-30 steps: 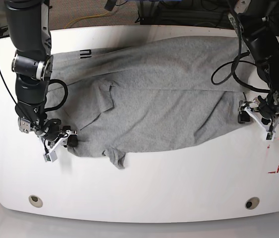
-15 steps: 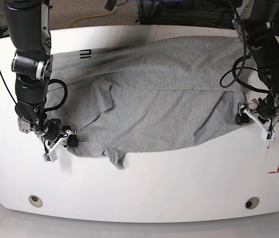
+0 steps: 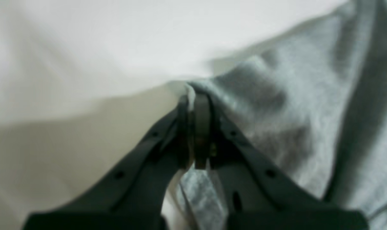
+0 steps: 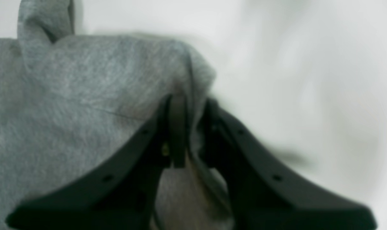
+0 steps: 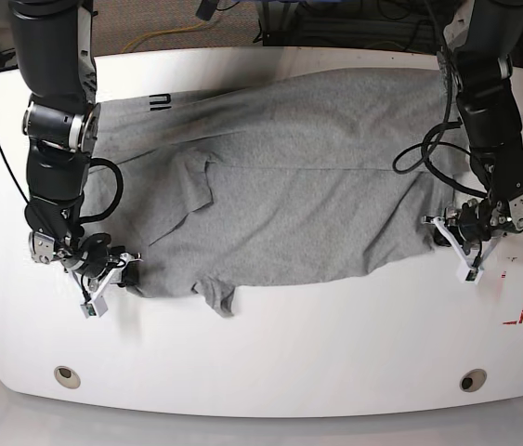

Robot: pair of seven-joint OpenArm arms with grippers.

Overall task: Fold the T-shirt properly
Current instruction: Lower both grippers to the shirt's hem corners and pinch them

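Observation:
The grey T-shirt (image 5: 307, 177) lies spread sideways across the white table (image 5: 289, 372), with small black letters (image 5: 159, 100) at its far left edge. My left gripper (image 5: 447, 240) is at the shirt's right edge. The left wrist view shows that gripper (image 3: 195, 99) shut on a fold of the T-shirt (image 3: 292, 95). My right gripper (image 5: 124, 272) is at the shirt's near left corner. In the right wrist view this gripper (image 4: 193, 105) has its jaws nearly together, with the T-shirt (image 4: 68, 95) bunched over and between them.
Red tape marks (image 5: 521, 297) lie on the table just right of the left gripper. Two round holes (image 5: 67, 375) (image 5: 472, 380) sit near the table's front edge. Cables run behind the table's far edge.
The left gripper has slid inward onto the shirt's right edge and shut on it. The right gripper has shifted a little at the left corner and closed tighter.

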